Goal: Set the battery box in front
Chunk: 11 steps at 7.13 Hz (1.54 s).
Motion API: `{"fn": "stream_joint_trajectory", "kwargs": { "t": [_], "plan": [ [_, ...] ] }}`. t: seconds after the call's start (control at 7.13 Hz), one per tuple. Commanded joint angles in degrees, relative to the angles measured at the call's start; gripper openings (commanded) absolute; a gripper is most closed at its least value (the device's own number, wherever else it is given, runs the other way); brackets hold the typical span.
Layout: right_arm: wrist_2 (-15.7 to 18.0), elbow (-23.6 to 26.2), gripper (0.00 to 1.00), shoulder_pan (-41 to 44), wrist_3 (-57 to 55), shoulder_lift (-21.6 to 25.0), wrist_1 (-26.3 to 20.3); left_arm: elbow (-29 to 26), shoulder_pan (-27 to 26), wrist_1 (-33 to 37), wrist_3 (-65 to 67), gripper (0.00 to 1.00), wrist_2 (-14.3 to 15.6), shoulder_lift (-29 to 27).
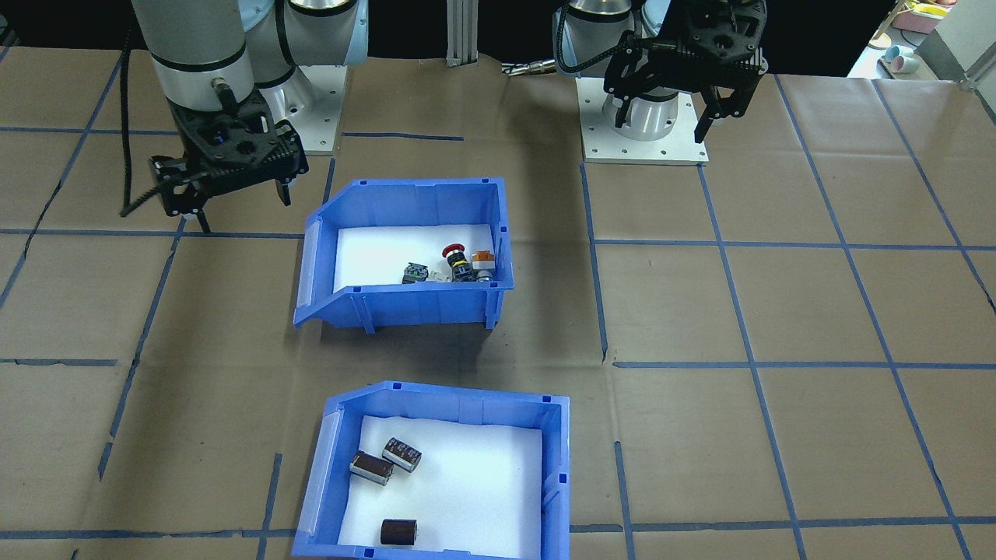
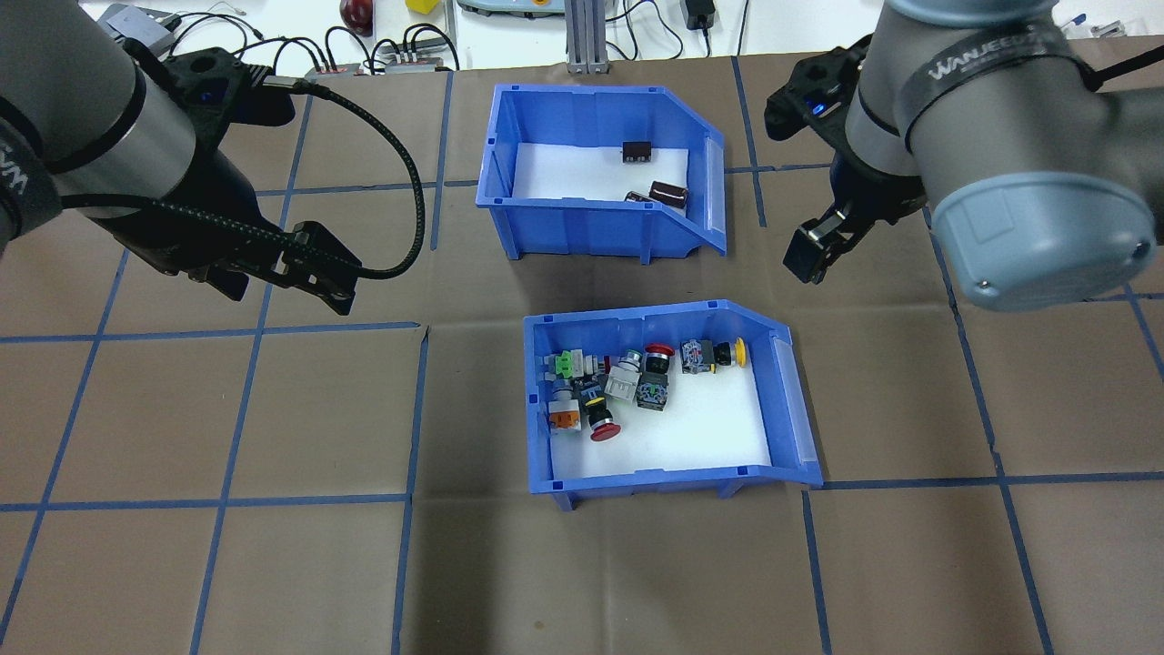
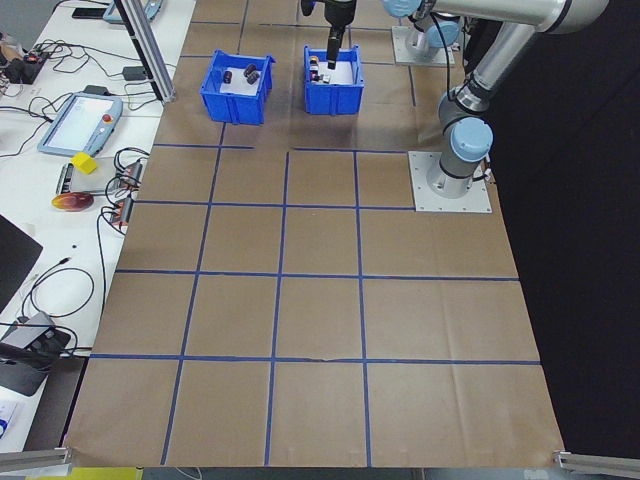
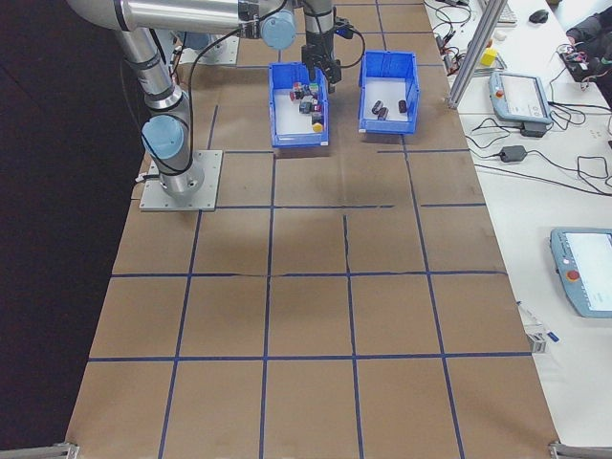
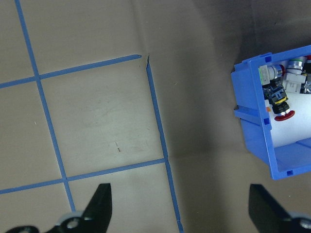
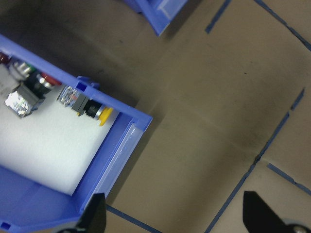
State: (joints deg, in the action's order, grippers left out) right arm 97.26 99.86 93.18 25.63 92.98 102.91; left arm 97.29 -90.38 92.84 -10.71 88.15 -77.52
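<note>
Battery box (image 2: 600, 173) sits on the far side of the table, behind the button bin (image 2: 668, 400). Left gripper (image 5: 189, 208) and right gripper (image 6: 172, 218) both spread wide, empty. Risk — identical blue bins, wrong one gets grabbed, or the battery box clips the button bin in transit.

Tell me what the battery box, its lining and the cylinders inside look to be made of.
Battery box: seemingly moulded plastic, glossy blue, with ribbed walls and a uniform colour.
Lining: looks like white foam sheet, matte and flat; it could be another soft white sheet.
Cylinders: dark brown-black sleeves with pale printed bands, probably plastic wrap; one shows a light end, possibly metal, too small to be sure.
</note>
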Motion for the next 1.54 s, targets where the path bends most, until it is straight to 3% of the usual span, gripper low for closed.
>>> {"fn": "stream_joint_trajectory", "kwargs": {
  "t": [0.0,0.42,0.98,1.4],
  "plan": [
    [-0.8,-4.0,1.00,-2.8,-17.3,-0.3,-0.3,0.0,0.0,0.1,-0.1,0.99,0.0,0.0],
    [-4.7,-4.3,1.00,-4.6,-24.9,0.4,-7.0,0.3,-0.1,0.1,-0.1,0.99,0.0,0.0],
    [-8.2,-4.2,1.00,-4.6,-25.1,0.5,-7.1,0.3,-0.1,0.1,-0.1,0.99,0.0,0.0],
    [-7.9,-4.0,1.00,-4.6,-25.1,0.8,-7.1,0.9,0.0,0.1,-0.1,0.99,0.0,0.1]
  ]
}}
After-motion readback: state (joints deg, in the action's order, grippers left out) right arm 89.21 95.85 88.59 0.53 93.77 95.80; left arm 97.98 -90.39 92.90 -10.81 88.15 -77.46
